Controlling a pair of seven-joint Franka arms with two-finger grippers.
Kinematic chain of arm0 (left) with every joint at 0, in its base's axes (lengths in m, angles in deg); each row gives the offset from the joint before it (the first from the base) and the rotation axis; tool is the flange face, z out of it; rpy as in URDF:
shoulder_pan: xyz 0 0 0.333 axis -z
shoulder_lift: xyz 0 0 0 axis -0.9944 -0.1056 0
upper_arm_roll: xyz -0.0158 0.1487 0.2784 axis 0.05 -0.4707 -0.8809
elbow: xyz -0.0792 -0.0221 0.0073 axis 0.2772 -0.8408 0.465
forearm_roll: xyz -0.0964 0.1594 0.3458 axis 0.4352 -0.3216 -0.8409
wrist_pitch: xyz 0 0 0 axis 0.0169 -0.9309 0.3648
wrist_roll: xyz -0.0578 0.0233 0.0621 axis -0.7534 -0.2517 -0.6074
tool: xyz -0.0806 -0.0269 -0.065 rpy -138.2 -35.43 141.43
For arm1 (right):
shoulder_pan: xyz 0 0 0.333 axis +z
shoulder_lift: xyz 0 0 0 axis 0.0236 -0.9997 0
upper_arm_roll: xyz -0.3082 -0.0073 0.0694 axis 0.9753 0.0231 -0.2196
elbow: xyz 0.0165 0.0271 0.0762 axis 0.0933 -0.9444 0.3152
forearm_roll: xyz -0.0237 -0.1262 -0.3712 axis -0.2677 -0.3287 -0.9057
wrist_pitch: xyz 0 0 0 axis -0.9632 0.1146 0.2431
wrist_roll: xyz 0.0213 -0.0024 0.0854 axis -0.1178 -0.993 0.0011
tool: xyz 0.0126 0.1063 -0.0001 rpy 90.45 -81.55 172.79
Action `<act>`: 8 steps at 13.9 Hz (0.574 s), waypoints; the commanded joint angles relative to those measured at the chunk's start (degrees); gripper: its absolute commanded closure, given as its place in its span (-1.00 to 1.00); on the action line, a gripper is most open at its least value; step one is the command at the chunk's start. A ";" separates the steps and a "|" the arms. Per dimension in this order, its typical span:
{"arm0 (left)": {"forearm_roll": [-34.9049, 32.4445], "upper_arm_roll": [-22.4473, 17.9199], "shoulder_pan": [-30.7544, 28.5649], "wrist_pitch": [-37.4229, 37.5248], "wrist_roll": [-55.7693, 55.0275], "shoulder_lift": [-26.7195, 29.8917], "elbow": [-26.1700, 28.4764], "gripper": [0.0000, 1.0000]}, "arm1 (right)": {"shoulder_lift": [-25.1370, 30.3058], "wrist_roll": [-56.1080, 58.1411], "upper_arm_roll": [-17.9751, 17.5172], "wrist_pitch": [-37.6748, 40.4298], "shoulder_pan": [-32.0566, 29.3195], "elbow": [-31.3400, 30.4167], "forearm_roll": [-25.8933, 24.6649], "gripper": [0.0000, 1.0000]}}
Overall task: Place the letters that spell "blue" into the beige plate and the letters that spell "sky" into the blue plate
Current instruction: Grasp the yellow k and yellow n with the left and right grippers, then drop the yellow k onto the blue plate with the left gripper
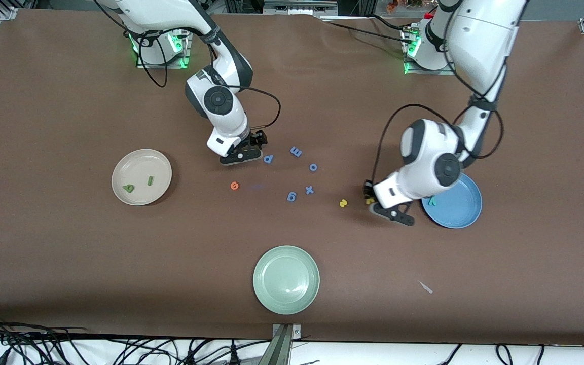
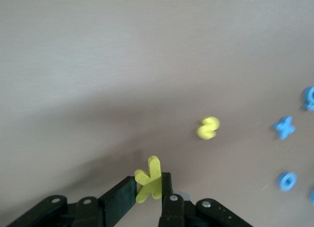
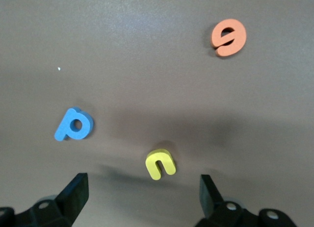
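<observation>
My left gripper (image 2: 148, 189) is shut on the yellow "k" (image 2: 149, 184), low over the table beside the blue plate (image 1: 460, 209). The teal "y" (image 1: 431, 202) lies in that plate. The yellow "s" (image 1: 342, 203) lies on the table close to the left gripper (image 1: 372, 202). My right gripper (image 3: 142, 188) is open just above the yellow "u" (image 3: 160, 163), which lies a little ahead of its fingertips. The orange "e" (image 1: 234, 185) lies nearer the front camera than the right gripper (image 1: 241, 153). The beige plate (image 1: 140, 159) holds the dark green "b" (image 1: 129, 188) and green "l" (image 1: 150, 180).
Several all-blue letters lie mid-table, among them a "p" (image 1: 268, 158), an "o" (image 1: 313, 167) and an "x" (image 1: 309, 190). A pale green plate (image 1: 286, 279) sits near the table's front edge. A small scrap (image 1: 425, 287) lies toward the left arm's end.
</observation>
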 commanded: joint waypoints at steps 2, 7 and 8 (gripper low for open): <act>-3.81 -1.21 -7.68 2.67 15.60 1.65 2.19 0.79 | 1.31 0.10 0.13 -1.25 0.21 -2.50 -5.28 -0.98; -6.37 -7.01 -9.46 5.04 24.31 2.27 2.80 0.78 | 0.43 0.18 0.13 -2.57 0.21 -2.67 -6.26 -0.60; -6.46 -7.80 -9.46 4.96 24.85 2.27 2.80 0.62 | -0.09 0.10 0.13 -2.83 0.21 -2.59 -7.40 -0.52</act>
